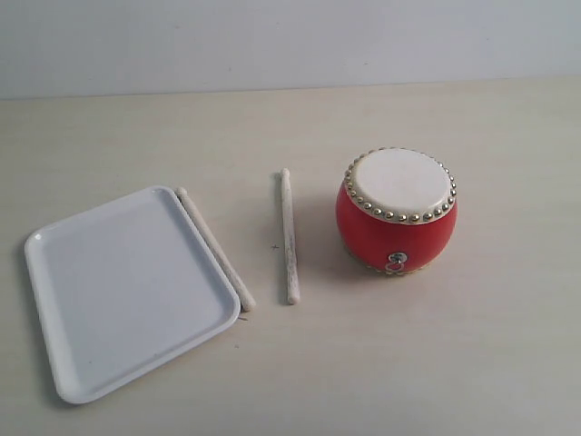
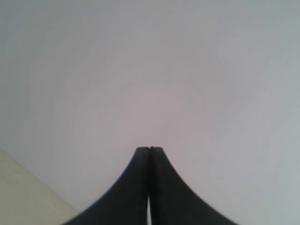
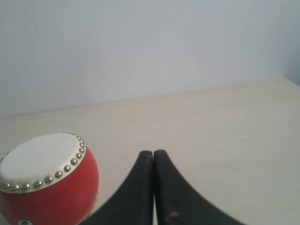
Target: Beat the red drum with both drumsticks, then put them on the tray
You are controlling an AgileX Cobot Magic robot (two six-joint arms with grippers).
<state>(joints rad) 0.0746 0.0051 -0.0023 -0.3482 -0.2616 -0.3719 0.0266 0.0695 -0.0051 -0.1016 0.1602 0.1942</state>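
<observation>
Red drum (image 1: 397,213) upright on table (image 1: 472,363), right side. First drumstick (image 1: 289,238) lies flat just left of it, apart. Second drumstick (image 1: 216,247) along tray (image 1: 118,282) rim, apparently touching. Right gripper (image 3: 153,152) beside drum, jaws pressed together, empty. Left gripper (image 2: 149,149) likewise, facing wall.

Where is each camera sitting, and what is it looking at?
Exterior: above the table, looking down at tray, two drumsticks, red drum; no robot shows.
Left wrist: on left arm, facing the wall; shut left gripper shows.
Right wrist: on right arm, facing red drum; shut right gripper shows.
Exterior and right wrist share the red drum.
</observation>
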